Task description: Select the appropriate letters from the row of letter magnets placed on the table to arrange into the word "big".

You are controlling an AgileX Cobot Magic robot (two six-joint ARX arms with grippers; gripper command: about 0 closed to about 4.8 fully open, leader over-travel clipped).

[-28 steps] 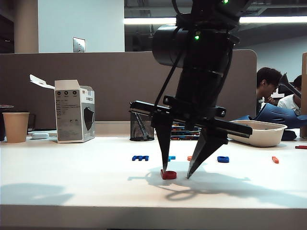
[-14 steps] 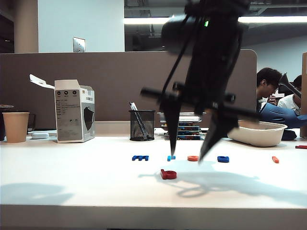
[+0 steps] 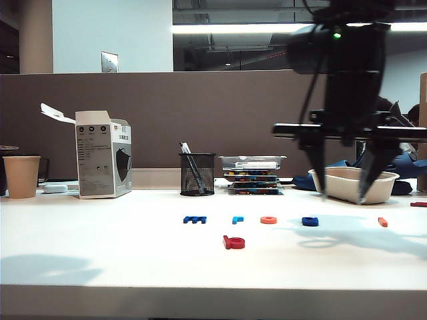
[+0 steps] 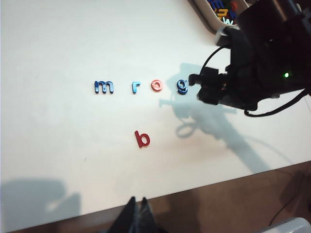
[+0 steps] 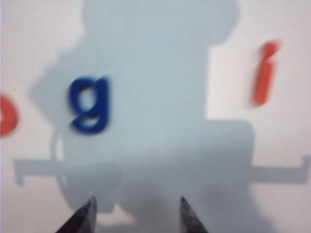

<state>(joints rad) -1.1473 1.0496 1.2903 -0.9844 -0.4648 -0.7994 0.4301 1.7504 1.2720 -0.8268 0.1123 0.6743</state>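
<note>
The red b (image 3: 234,242) lies alone on the white table (image 3: 100,253), in front of the row of letter magnets. In the row are a dark blue m (image 3: 195,219), a light blue r (image 3: 237,219), an orange o (image 3: 268,220), a dark blue g (image 3: 309,221) and an orange i (image 3: 382,222). My right gripper (image 3: 341,195) hangs open and empty above the table, between the g (image 5: 90,104) and the i (image 5: 265,73). My left gripper (image 4: 137,203) is shut and empty over the table's near edge, well short of the b (image 4: 142,139).
A paper cup (image 3: 21,176) and a white carton (image 3: 103,155) stand at the back left. A mesh pen holder (image 3: 197,173) and a stack of trays (image 3: 253,175) are at the back middle. A white tub (image 3: 353,185) with more letters sits behind the right gripper.
My right gripper has risen from the red b and swung right, past the o and g. The b stays flat on the table. The jaws stay open.
</note>
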